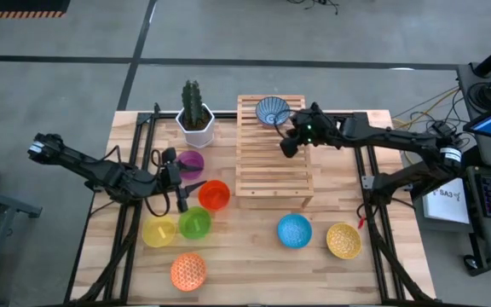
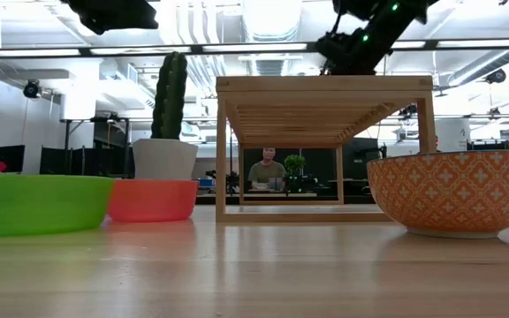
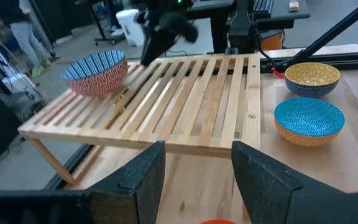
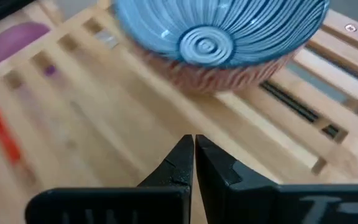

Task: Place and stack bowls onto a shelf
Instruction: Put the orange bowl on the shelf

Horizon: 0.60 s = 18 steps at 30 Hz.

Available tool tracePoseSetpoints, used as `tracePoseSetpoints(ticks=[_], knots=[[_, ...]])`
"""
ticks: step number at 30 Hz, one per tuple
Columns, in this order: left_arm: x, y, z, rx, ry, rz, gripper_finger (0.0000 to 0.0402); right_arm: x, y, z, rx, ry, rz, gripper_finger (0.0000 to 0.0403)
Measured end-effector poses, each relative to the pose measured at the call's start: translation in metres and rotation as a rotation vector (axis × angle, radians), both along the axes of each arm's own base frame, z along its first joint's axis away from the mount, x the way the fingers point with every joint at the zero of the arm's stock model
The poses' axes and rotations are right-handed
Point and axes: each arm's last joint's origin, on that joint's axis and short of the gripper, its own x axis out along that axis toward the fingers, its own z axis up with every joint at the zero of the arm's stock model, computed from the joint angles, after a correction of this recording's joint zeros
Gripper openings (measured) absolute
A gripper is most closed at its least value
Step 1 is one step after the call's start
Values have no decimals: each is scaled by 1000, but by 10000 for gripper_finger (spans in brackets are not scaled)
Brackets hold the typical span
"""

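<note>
A: Start with the big pieces. What have you got on the light wooden bench (image 1: pixel 254 256)?

B: The pale slatted wooden shelf (image 1: pixel 267 170) sits at centre. One blue-white striped round bowl (image 1: pixel 272 110) rests at its 12 o'clock edge. The other bowls are still on the bench: plain ones at 8 o'clock, patterned ones at 4 o'clock and 7 o'clock.

A: How will they handle?

B: I'd judge them light, rigid and smooth. You should pinch a rim wall rather than the curved belly.

A: And the tools?

B: Your right tool (image 4: pixel 193 163) hangs over the shelf just beside the striped bowl, fingers together, holding nothing. Your left tool (image 3: pixel 194 180) hovers at 9 o'clock near the red-orange bowl (image 1: pixel 214 194), fingers apart and empty.
</note>
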Motion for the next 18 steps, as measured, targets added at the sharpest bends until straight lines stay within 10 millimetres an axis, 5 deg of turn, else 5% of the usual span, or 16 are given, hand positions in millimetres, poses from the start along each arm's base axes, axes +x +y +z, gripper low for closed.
tracePoseSetpoints(ticks=[10,18], knots=[[8,-4,-23,-157,109,60,168,-2,66,-5,-82,-28,172,9],[24,-15,-48,-271,274,-49,168,-2,112,-20,-193,-114,429,9]])
